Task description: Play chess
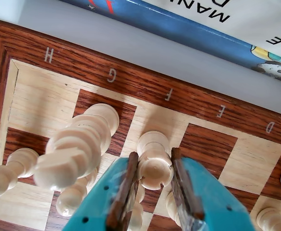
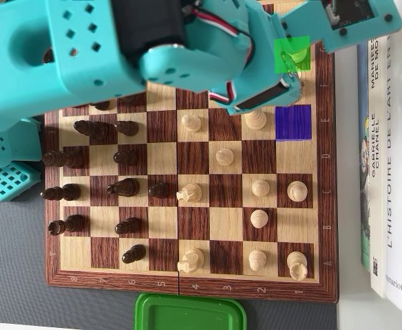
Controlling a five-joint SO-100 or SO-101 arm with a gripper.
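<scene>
In the wrist view my gripper [image 1: 154, 155] has its two brown-padded teal jaws on either side of the head of a pale notched chess piece [image 1: 154, 169]. The piece stands on the light square by the letter F, and both pads look pressed against it. A taller white piece [image 1: 78, 149] stands just left of it on the G square. The dark E square [image 1: 208, 144] is bare. In the overhead view the teal arm [image 2: 187, 48] covers the board's top edge and hides the held piece. A green patch [image 2: 292, 53] and a blue patch [image 2: 292, 122] mark two squares there.
The wooden chessboard [image 2: 187, 287] carries several white pieces [image 2: 259, 187] on its right half and several black pieces [image 2: 122, 187] on its left. Books [image 2: 387, 172] lie along the right edge, and along the top in the wrist view [image 1: 188, 29]. A green lid [image 2: 191, 313] lies below the board.
</scene>
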